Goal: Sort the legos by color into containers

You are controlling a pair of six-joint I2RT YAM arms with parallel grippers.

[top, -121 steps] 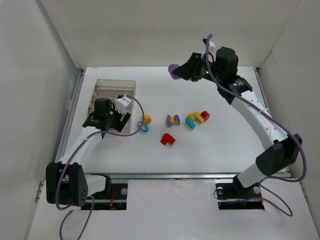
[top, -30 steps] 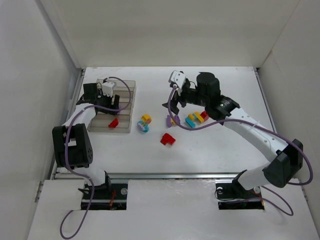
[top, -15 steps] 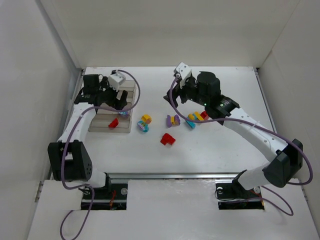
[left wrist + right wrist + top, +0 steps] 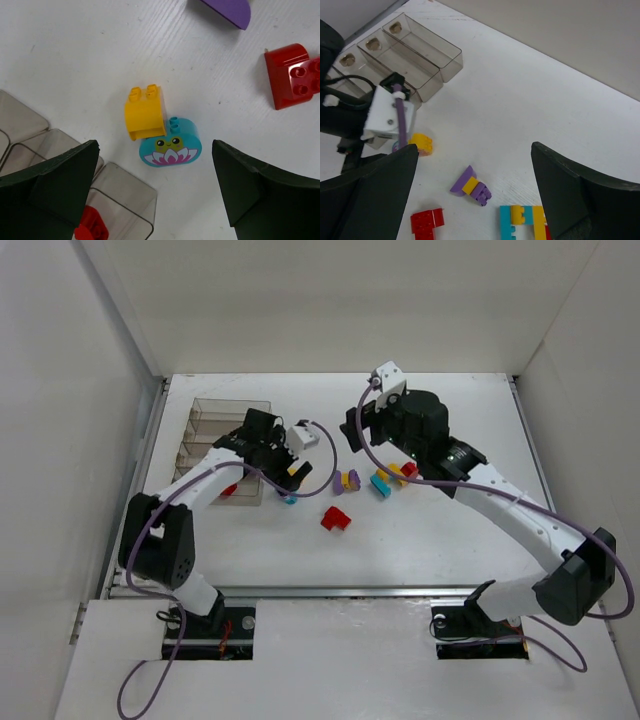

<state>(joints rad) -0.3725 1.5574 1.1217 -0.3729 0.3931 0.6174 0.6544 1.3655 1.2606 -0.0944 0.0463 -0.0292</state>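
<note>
left arm [image 4: 195,485] is bending up from its base at bottom left and slanting right toward centre. left wrist [image 4: 258,435] is sitting at its far end, left gripper [image 4: 283,468] pointing down. Wrist cam: jaws are standing wide apart, left fingers [image 4: 55,190] framing both sides of the view, nothing clamped between them.

right arm [image 4: 510,510] is arching from its base at bottom right, up and left across the middle. right gripper [image 4: 352,433] is hanging at its far end, facing left and down. Wrist cam: right fingers [image 4: 370,195] are spread wide too, gripping nothing.

The 2 grippers are sitting near each other, not touching.
</note>
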